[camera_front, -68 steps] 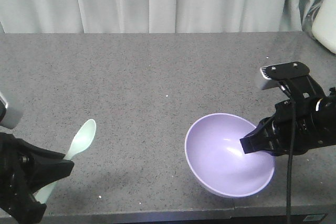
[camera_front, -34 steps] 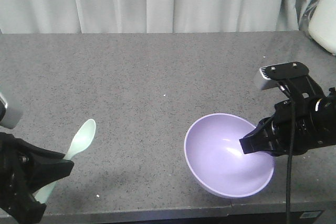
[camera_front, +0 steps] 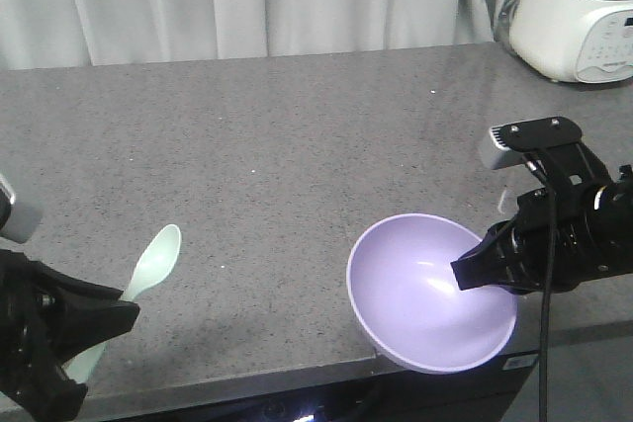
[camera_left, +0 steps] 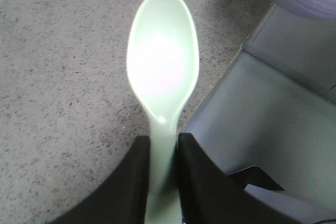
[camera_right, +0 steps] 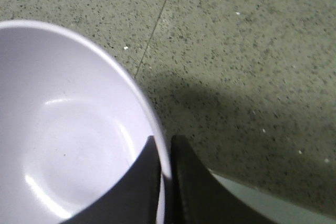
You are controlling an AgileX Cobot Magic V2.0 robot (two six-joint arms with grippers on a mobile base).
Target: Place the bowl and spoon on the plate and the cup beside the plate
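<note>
Two claws clamped, I confirm: left gripper (camera_left: 164, 148) holds spoon (camera_left: 163, 72) left of bowl (camera_right: 68, 140); right gripper (camera_right: 164, 153) pinches bowl rim.

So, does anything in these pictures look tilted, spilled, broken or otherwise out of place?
Nothing is spilled or broken. The bowl looks odd: the right gripper pinches its rim, it hangs tilted, and its lower part reaches past the table at the front edge. The left gripper holds the spoon by the handle.
</note>
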